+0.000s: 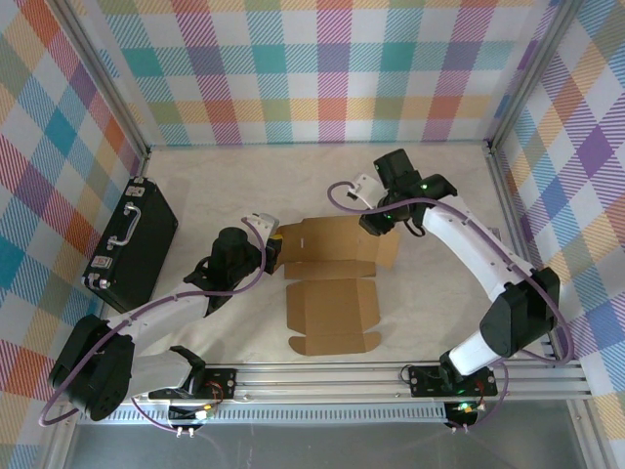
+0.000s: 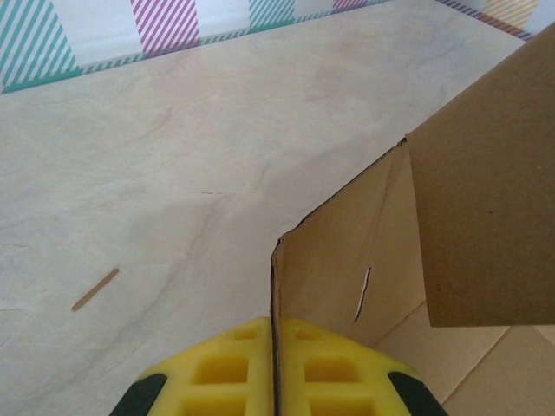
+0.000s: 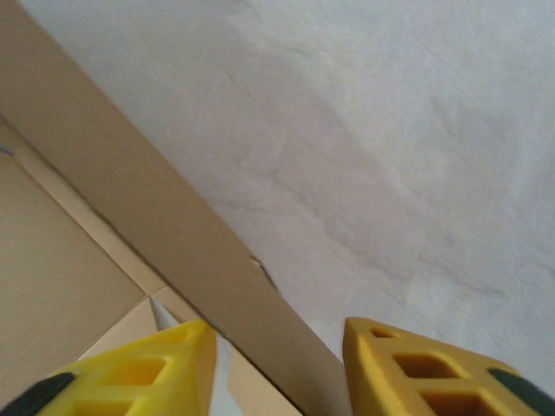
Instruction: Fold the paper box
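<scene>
Our left gripper (image 2: 274, 338) has its yellow fingers (image 2: 224, 368) pinched together on the thin edge of an upright flap of the paper box (image 2: 486, 191). Our right gripper (image 3: 276, 329) stands spread, with a raised flap passing between its pads (image 3: 173, 364). From this close we cannot tell whether either pad touches it. Seen from above, the paper box (image 1: 332, 293) lies mid-table between our two arms, its near panels flat and its far end raised. A black case (image 1: 132, 244) rests at the left of the table (image 1: 225, 186), well apart.
</scene>
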